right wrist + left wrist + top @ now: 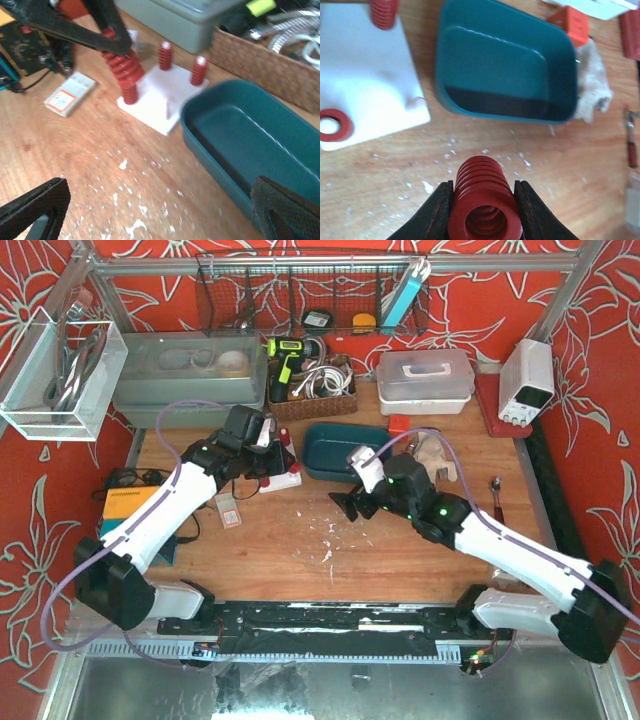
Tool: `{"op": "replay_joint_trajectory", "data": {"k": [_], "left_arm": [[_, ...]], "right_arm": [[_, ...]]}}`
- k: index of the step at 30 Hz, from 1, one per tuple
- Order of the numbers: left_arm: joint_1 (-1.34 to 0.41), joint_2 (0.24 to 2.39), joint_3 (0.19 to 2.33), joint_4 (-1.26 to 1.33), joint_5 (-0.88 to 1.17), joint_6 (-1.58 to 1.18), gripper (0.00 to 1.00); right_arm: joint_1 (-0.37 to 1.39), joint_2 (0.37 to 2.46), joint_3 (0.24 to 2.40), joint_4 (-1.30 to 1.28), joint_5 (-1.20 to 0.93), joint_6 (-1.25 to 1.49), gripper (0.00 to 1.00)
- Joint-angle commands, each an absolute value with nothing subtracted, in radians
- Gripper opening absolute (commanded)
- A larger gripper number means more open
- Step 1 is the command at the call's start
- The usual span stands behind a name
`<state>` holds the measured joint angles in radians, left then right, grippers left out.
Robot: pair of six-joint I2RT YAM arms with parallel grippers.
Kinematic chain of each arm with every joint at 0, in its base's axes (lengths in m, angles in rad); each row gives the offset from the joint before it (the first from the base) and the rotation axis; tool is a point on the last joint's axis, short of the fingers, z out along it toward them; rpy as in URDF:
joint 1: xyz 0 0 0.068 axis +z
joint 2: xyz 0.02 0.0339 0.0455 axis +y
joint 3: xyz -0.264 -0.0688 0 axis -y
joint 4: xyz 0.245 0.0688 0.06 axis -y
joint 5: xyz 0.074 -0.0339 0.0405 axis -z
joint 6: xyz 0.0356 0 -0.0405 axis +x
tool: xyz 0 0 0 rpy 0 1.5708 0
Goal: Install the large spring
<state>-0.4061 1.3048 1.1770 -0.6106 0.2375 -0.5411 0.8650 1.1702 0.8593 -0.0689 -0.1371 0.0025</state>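
Holding the large red spring (482, 190) over a corner of the white plate (165, 97) is the left gripper (484, 205); the right gripper (160, 212) gapes open.

white arms (150, 520), black joints (110, 585), purple cables (190, 403)

Large spring (482, 172): red-coated coil, satin finish with a slight sheen. Left end effector (483, 192): jaws matt black. Base plate (365, 75): smooth white, low-gloss, plastic in appearance. Tray (505, 65): glossy teal plastic. Surface (530, 160): grained wood, matt, flecked with white chips. Cloth (596, 85): coarse beige fabric. Basket (260, 52): woven wicker.
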Motion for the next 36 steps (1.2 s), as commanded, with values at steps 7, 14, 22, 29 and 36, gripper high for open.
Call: {"op": "replay_joint_trajectory", "data": {"k": [7, 14, 22, 29, 36], "left_arm": [[-0.415, 1.468, 1.208, -0.535, -0.008, -0.459, 0.0], [-0.434, 1.558, 1.24, -0.516, -0.043, -0.43, 0.0], [-0.44, 1.618, 1.296, -0.527, -0.088, -0.412, 0.0], [-0.441, 1.654, 1.295, -0.525, -0.097, -0.397, 0.0], [-0.457, 1.687, 1.295, -0.521, -0.109, -0.393, 0.0]], "right_arm": [[0.87, 0.963, 0.783, -0.328, 0.273, 0.237, 0.99], [0.87, 0.962, 0.799, -0.357, 0.265, 0.173, 0.99], [0.87, 0.977, 0.795, -0.361, 0.265, 0.146, 0.99], [0.87, 1.002, 0.806, -0.367, 0.286, 0.103, 0.99], [0.869, 1.012, 0.813, -0.377, 0.302, 0.076, 0.99]]}}
